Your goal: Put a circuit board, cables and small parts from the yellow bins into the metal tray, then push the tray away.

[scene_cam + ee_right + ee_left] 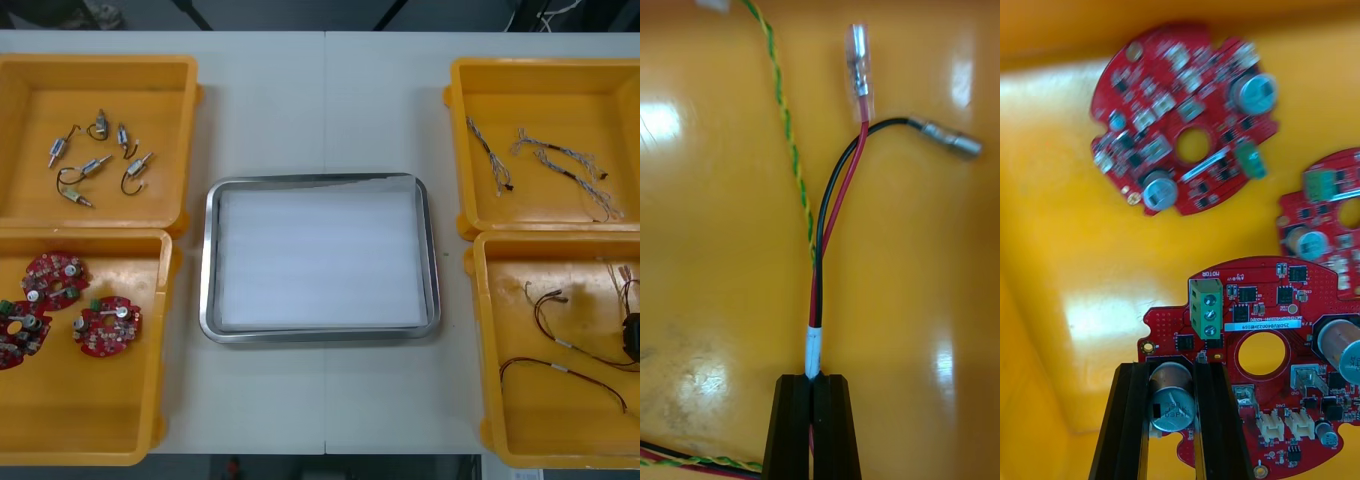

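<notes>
circuit board (1255, 352) is clamped in left tool (1171, 375), red and black cable (829, 217) in right tool (814, 386); a lift to metal tray (212, 262) is needed.

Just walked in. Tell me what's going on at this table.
The robot is picking with both arms at once. Its left pincer is shut on a red circuit board lifted off the floor of a left-hand bin. Its right pincer has pinched a red and black cable inside a right-hand bin. The metal tray in the middle of the table holds nothing yet, so the loading is only starting.
</notes>
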Controlling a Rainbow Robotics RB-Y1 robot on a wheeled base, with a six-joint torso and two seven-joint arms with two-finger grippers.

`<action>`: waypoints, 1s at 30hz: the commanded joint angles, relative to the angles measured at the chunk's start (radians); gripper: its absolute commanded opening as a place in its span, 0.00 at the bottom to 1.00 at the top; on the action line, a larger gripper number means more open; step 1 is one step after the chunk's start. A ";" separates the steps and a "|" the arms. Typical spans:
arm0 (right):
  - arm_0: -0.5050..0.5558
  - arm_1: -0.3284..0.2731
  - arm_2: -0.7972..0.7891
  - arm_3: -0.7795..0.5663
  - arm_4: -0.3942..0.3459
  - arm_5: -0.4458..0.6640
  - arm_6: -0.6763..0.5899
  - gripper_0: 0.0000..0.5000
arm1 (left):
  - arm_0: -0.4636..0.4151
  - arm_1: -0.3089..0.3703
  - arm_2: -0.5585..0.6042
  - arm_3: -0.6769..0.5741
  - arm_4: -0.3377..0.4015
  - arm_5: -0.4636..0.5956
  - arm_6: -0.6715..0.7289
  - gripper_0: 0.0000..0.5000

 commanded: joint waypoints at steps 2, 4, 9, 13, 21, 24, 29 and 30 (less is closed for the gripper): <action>-0.003 -0.025 -0.115 -0.128 -0.022 0.147 0.032 0.00 | -0.161 0.046 -0.002 -0.107 -0.007 0.148 0.148 0.00; -0.022 -0.031 -0.150 -0.182 -0.030 0.233 0.027 0.00 | -0.218 0.047 -0.035 -0.138 -0.004 0.196 0.192 0.00; -0.052 -0.057 -0.196 -0.280 -0.039 0.368 0.013 0.00 | -0.328 0.047 -0.125 -0.182 -0.002 0.242 0.257 0.00; -0.080 -0.093 -0.234 -0.354 -0.056 0.482 0.001 0.00 | -0.422 0.046 -0.225 -0.207 0.001 0.248 0.318 0.00; -0.152 -0.146 -0.283 -0.406 -0.165 0.637 -0.028 0.00 | -0.615 0.026 -0.426 -0.233 0.008 0.263 0.438 0.00; -0.186 -0.174 -0.291 -0.407 -0.198 0.637 -0.033 0.00 | -0.670 0.007 -0.476 -0.231 0.005 0.266 0.471 0.00; -0.269 -0.246 -0.294 -0.432 -0.260 0.637 -0.048 0.00 | -0.793 -0.051 -0.614 -0.199 0.001 0.268 0.550 0.00; -0.282 -0.258 -0.293 -0.440 -0.274 0.637 -0.053 0.00 | -0.816 -0.065 -0.639 -0.191 -0.002 0.266 0.563 0.00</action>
